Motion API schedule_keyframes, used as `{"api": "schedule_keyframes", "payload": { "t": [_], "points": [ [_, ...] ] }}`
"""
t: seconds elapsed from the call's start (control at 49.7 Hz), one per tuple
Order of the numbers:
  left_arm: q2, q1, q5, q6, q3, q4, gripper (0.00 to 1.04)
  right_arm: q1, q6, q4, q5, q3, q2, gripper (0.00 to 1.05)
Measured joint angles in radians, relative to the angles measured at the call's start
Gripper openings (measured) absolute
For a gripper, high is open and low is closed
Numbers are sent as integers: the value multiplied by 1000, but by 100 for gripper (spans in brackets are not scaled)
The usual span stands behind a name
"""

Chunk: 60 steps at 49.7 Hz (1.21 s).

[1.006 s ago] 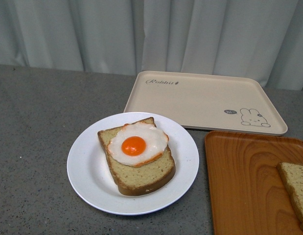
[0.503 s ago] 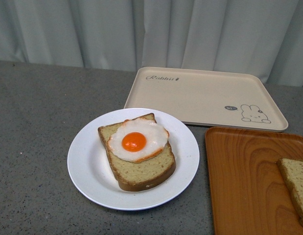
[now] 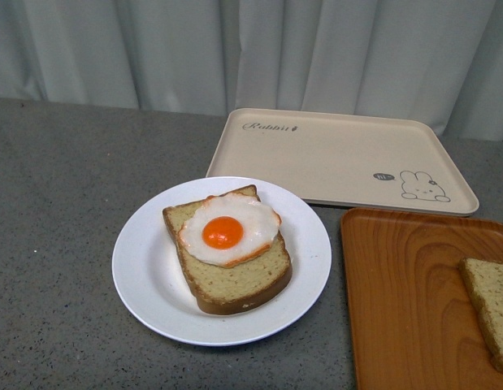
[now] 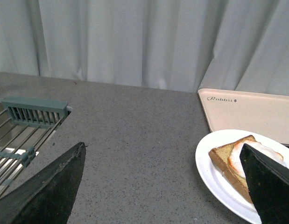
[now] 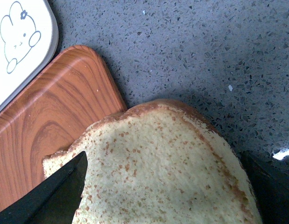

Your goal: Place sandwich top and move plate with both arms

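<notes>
The left pincer (image 4: 163, 145) gapes wide, its two dark tapered fingers (image 4: 51, 186) spread far apart, held high and pointing forward. The right pincer (image 5: 165, 156) is spread wide too, its dark fingertips (image 5: 55, 191) aimed steeply downward.

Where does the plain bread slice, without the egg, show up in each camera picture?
Front view: the sandwich top lies at the right edge, on the orange tray.
Left wrist view: not in it.
Right wrist view: the sandwich top fills much of the picture, by the orange tray's corner.
Shared landmark: the beige rabbit tray.
</notes>
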Motion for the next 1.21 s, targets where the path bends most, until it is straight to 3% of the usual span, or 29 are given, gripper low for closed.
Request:
{"api": "schedule_keyframes", "payload": {
  "t": [0.684, 1.208],
  "points": [
    [0, 0, 0, 0, 0, 0, 98, 14, -32, -30, 28, 5, 23, 94],
    [0, 0, 0, 1, 0, 0, 98, 24, -30, -26, 5, 13, 4, 9]
  ]
}}
